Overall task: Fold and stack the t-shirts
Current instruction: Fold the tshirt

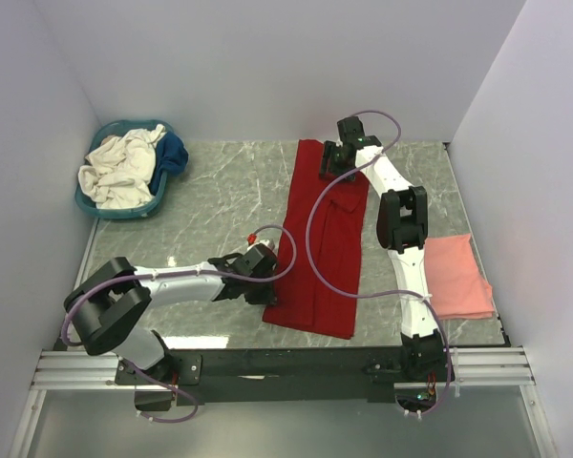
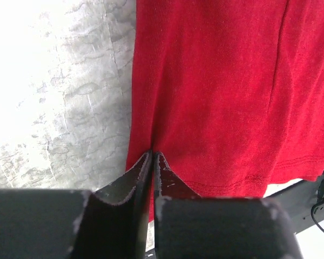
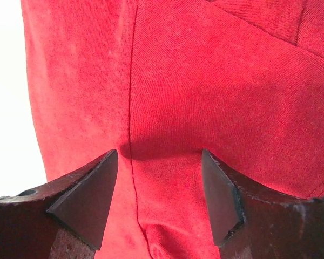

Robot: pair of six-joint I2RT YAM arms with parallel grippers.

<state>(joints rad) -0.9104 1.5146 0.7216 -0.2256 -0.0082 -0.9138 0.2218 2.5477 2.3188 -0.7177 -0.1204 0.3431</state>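
Left gripper (image 2: 152,154) pinches the side edge of the red shirt (image 1: 301,286); right gripper (image 3: 159,154), spread over the far end, should clamp before both lift together.

table (image 1: 210,191): grey marbled top | basket (image 1: 122,213): teal plastic, far-left corner | walls (image 1: 267,57): plain white | rail (image 1: 76,368): aluminium, near edge

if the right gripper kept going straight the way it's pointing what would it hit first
The deep red cloth t-shirt. The right gripper points down at it with open jaws, and nothing shows in between. How far above the cloth it hovers is unclear.
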